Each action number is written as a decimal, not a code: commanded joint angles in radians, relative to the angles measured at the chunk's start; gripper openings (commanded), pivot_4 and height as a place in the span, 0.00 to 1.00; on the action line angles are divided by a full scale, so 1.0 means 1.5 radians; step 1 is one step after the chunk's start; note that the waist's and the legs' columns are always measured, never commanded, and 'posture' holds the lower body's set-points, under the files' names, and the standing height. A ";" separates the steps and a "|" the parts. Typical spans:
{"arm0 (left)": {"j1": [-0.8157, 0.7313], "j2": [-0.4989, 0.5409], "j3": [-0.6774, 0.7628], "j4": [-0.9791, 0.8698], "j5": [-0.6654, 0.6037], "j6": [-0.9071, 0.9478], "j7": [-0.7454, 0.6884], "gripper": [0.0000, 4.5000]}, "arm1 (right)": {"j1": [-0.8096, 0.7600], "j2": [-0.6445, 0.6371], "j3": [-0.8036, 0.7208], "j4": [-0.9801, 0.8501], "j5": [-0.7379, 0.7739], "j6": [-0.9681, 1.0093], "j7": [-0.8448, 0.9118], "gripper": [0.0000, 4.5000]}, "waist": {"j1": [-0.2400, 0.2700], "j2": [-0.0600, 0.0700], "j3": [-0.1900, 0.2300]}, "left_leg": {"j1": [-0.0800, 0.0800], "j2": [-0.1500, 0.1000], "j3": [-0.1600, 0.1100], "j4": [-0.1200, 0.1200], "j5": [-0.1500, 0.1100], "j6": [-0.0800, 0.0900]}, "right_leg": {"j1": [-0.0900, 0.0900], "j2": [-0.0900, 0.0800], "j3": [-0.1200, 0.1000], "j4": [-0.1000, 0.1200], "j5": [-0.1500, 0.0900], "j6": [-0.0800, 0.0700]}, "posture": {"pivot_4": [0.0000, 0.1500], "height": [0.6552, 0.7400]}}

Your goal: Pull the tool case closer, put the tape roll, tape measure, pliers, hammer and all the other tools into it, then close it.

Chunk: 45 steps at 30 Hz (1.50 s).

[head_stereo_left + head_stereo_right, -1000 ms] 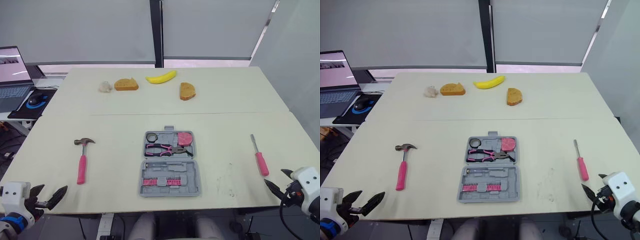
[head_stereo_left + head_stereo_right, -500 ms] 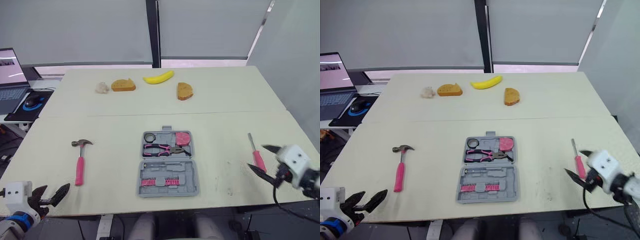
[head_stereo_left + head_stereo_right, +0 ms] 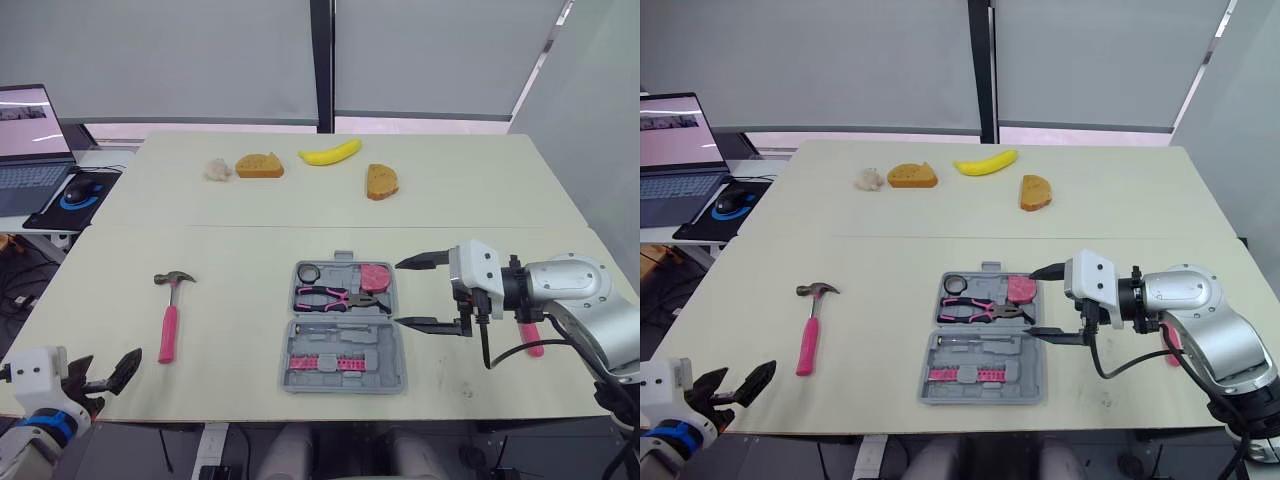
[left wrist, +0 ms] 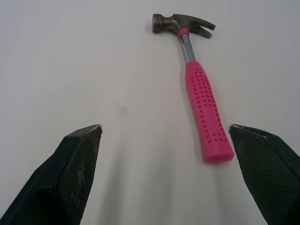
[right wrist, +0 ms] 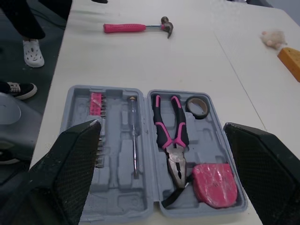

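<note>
The grey tool case point(image 3: 386, 350) lies open at the table's middle front. Its far half holds a black tape roll point(image 3: 305, 273), pink-handled pliers point(image 3: 335, 297) and a pink tape measure point(image 3: 372, 275); its near half holds a screwdriver and pink bits. My right gripper point(image 3: 397, 293) is open, with its fingertips just off the case's right edge, holding nothing. A pink-handled hammer point(image 3: 170, 315) lies on the table to the left. My left gripper point(image 3: 105, 372) hangs open at the front left corner, short of the hammer point(image 4: 199, 89). A pink screwdriver point(image 3: 533, 345) is mostly hidden behind my right arm.
Along the far side lie a banana point(image 3: 330, 153), two bread slices point(image 3: 259, 165) point(image 3: 381, 181) and a white lump point(image 3: 215, 169). A laptop point(image 3: 30, 150) and a mouse point(image 3: 75, 188) sit on a side desk at the far left.
My right arm has swung in from the table's front right edge to the case's right side, covering the screwdriver. The camera has shifted. The left gripper has barely moved.
</note>
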 commanded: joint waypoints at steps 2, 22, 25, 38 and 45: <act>-0.103 -0.011 -0.032 -0.017 0.002 0.073 0.102 1.00 | -0.011 0.011 0.017 -0.013 -0.001 0.002 -0.007 0.99 | 0.005 -0.001 0.000 | 0.000 0.000 -0.001 0.001 0.000 0.000 | 0.000 0.000 -0.001 0.000 0.000 0.001 | 1.00 1.00; -0.409 0.015 -0.209 0.338 0.171 0.039 0.140 0.96 | -0.027 0.027 0.036 -0.050 0.001 0.046 -0.057 1.00 | -0.010 -0.001 0.000 | 0.000 -0.001 -0.001 0.001 0.000 0.000 | 0.000 0.000 0.000 0.001 0.001 0.001 | 1.00 1.00; -0.428 0.019 -0.218 0.381 0.184 0.029 0.132 0.79 | -0.028 0.026 0.037 -0.050 0.002 0.047 -0.057 1.00 | -0.011 -0.001 0.000 | 0.000 -0.001 -0.001 0.001 0.000 0.000 | 0.000 0.000 0.000 0.001 0.001 0.001 | 1.00 1.00; -0.384 0.020 -0.207 0.321 0.167 0.031 0.086 0.02 | 0.004 0.009 0.030 -0.074 -0.018 0.044 -0.069 1.00 | -0.012 0.000 -0.001 | 0.000 -0.002 -0.001 0.001 0.000 0.000 | 0.000 0.000 0.001 0.001 0.001 0.002 | 1.00 1.00; -0.307 -0.009 -0.255 0.078 0.128 0.133 0.068 0.02 | 0.020 0.001 0.022 -0.072 -0.021 0.037 -0.071 1.00 | -0.010 0.000 0.000 | -0.001 -0.001 -0.001 0.001 0.000 0.000 | 0.000 0.000 0.001 0.001 0.001 0.002 | 1.00 1.00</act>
